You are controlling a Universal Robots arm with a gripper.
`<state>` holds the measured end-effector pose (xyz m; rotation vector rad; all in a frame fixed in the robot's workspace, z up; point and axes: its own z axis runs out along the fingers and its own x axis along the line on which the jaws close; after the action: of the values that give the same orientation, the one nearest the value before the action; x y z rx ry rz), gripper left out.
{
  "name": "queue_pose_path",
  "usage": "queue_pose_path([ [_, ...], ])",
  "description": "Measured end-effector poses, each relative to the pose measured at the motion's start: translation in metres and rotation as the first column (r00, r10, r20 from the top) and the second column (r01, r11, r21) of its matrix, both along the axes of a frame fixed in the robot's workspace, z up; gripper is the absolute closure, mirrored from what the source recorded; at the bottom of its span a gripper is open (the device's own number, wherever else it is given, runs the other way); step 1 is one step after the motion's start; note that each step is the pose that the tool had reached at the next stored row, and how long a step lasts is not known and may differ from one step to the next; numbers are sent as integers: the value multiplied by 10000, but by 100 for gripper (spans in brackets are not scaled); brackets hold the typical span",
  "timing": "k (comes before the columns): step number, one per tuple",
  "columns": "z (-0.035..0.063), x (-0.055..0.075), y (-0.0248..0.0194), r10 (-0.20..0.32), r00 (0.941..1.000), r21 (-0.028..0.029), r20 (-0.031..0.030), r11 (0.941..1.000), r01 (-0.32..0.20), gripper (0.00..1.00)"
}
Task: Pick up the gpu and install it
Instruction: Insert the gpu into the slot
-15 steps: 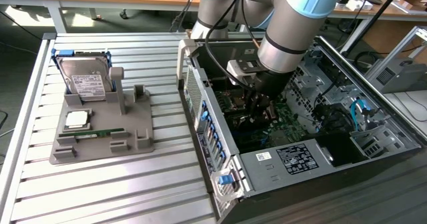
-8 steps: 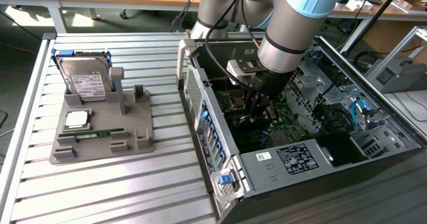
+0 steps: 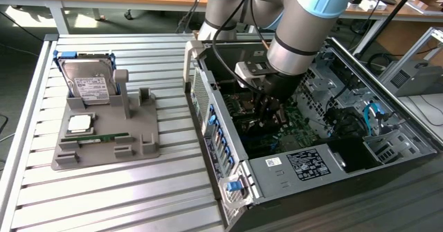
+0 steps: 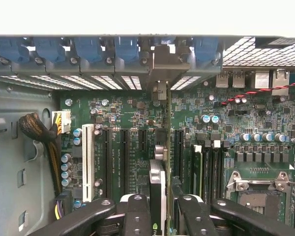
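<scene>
The arm reached down into the open computer case (image 3: 229, 201), which lay on its side on the slatted metal table (image 3: 104, 201). Its gripper (image 3: 271, 107) hung low over the green motherboard (image 3: 298, 125), near the centre of the case.

From the wrist camera, the gripper (image 4: 160, 204) was clamped on the gpu (image 4: 157, 182): the two black fingers (image 4: 136, 216) pressed either flat side of the thin card, which stood on edge between them. The card ran from the fingers toward twelve o'clock, in line with a black expansion slot (image 4: 177, 152) region of the board, and its silvery bracket (image 4: 163, 66) met the row of rear slot covers with blue latches (image 4: 88, 49). Whether the card's edge was fully seated in a slot, I could not tell. A white slot (image 4: 88, 162) sat off at nine o'clock from the card, and the empty processor socket (image 4: 258, 189) at three o'clock.

Out on the table, at nine o'clock from the case, a grey parts holder (image 3: 104, 138) carried a hard drive (image 3: 90, 86) standing upright and a green memory stick (image 3: 97, 137) lying flat.
</scene>
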<state>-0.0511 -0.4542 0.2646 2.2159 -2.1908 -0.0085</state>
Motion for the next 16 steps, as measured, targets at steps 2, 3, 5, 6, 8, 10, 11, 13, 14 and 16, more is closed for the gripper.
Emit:
queue_pose_path([
  [2, -3, 0, 0, -6, 10000, -4, -1, 10000, 6, 73],
  [3, -3, 0, 0, -7, 10000, -4, -1, 10000, 7, 73],
  [5, -7, 0, 0, -9, 10000, -1, 0, 10000, 9, 73],
  [6, -11, 0, 0, -9, 10000, 0, 1, 10000, 9, 73],
  [8, -19, 0, 1, -9, 10000, -3, 1, 10000, 9, 73],
  [10, -28, 0, 0, -9, 10000, -6, 0, 10000, 9, 73],
  [11, -31, 0, 1, -9, 10000, -7, 0, 10000, 9, 73],
  [13, -38, 1, 2, -8, 10000, -6, -1, 10000, 8, 73],
  [14, -41, 0, 2, -9, 10000, -5, -1, 10000, 9, 73],
  [16, -44, 0, 3, -9, 10000, -6, -2, 10000, 9, 73],
])
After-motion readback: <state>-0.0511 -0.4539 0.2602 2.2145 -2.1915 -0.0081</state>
